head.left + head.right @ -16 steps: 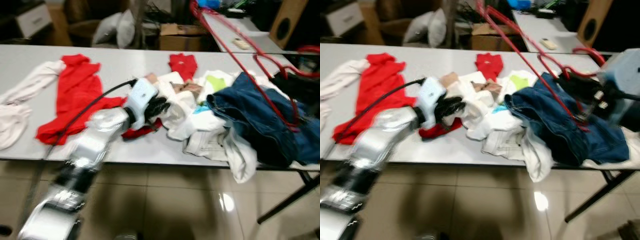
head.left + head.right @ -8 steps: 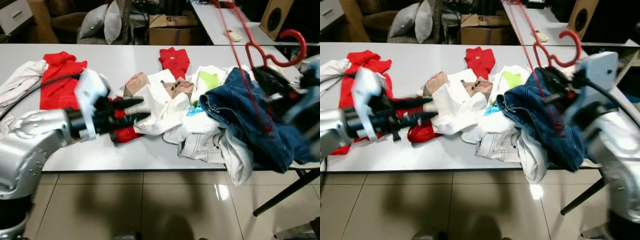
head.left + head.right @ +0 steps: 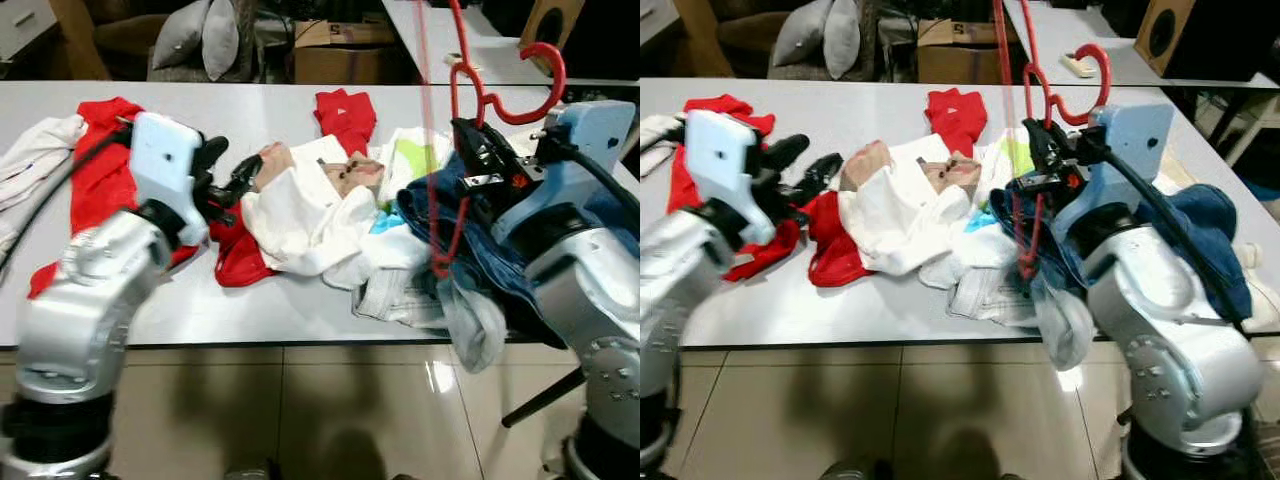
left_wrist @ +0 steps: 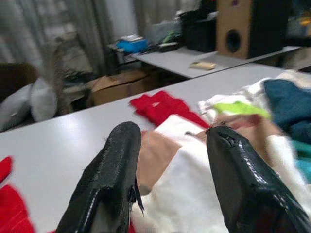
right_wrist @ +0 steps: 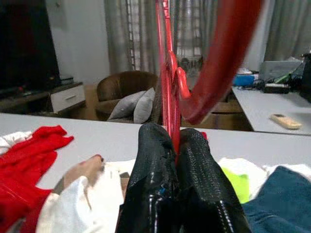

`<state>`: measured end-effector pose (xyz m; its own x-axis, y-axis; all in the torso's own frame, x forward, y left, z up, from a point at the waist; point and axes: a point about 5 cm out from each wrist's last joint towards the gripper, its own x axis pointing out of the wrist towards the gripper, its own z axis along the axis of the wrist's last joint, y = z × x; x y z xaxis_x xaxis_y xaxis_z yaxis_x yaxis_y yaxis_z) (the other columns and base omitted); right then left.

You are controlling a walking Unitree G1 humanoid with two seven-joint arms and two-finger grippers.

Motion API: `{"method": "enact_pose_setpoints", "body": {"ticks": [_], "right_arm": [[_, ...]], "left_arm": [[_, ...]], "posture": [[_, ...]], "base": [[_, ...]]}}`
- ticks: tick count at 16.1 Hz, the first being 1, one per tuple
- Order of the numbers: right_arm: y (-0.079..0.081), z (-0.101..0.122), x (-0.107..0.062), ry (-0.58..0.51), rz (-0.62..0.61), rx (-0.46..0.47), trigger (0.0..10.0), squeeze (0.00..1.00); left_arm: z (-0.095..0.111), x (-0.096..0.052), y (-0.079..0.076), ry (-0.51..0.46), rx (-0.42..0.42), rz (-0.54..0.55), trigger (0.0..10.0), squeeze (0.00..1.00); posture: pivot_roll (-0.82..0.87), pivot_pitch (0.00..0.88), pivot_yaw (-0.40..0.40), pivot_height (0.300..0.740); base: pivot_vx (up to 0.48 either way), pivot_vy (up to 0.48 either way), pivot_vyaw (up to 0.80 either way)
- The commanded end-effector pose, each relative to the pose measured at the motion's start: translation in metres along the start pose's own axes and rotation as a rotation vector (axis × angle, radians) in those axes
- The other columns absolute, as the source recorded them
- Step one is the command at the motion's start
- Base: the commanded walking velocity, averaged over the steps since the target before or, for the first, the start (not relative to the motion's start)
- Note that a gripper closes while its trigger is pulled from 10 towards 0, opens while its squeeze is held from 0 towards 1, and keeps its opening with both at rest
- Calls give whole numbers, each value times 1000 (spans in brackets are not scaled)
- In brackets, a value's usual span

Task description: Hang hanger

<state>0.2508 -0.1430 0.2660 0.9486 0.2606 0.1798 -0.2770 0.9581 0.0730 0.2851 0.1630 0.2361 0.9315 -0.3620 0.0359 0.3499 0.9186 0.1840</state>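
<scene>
A red hanger (image 3: 470, 90) stands upright over the clothes pile, hook at the side, with my right gripper (image 3: 478, 158) shut on its stem. In the right wrist view the two black fingers (image 5: 155, 165) press together on the red hanger (image 5: 167, 73). My left gripper (image 3: 228, 165) is open above the table's left half, pointing at a white garment (image 3: 300, 210); nothing is between its fingers (image 4: 116, 165). Blue jeans (image 3: 1210, 230) lie under and behind my right arm.
The grey table (image 3: 250, 310) also carries a red shirt (image 3: 100, 185) at the left, a small red garment (image 3: 345, 110) at the back and a green-and-white top (image 3: 415, 155). Cushions (image 3: 200, 40) and a cardboard box (image 3: 335, 50) stand behind. Tiled floor (image 3: 300, 410) lies in front.
My right arm has come in over the pile and brought the hanger along. My left gripper has drawn back to the left and risen off the red cloth. The camera has shifted.
</scene>
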Motion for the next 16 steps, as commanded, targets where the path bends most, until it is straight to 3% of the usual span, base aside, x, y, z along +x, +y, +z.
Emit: {"method": "enact_pose_setpoints", "body": {"ticks": [1,2,4,6,10,16], "right_arm": [[6,2,-2,-20,1,-4,10000,0],[11,-7,-6,5,-27,11,10000,0],[12,-13,-10,29,-57,1,10000,0],[10,-23,-16,62,-102,-40,10000,0],[14,-26,-9,67,-82,-34,10000,0],[19,-31,-12,72,-75,1,10000,0]], "left_arm": [[-8,3,3,54,16,64,10000,0],[-13,7,1,58,39,104,10000,0],[-13,9,-5,26,-7,110,10000,0],[-23,6,-15,20,2,80,10000,0],[-23,5,-13,21,32,111,10000,0],[-26,5,-15,19,36,114,10000,0]], "posture": [[14,50,2,740],[13,57,14,740],[-4,66,26,740],[-11,62,27,740],[3,52,11,740],[4,59,7,740]], "base": [[0,398,0],[0,398,0],[0,398,0],[0,401,0],[0,408,0],[0,420,0]]}}
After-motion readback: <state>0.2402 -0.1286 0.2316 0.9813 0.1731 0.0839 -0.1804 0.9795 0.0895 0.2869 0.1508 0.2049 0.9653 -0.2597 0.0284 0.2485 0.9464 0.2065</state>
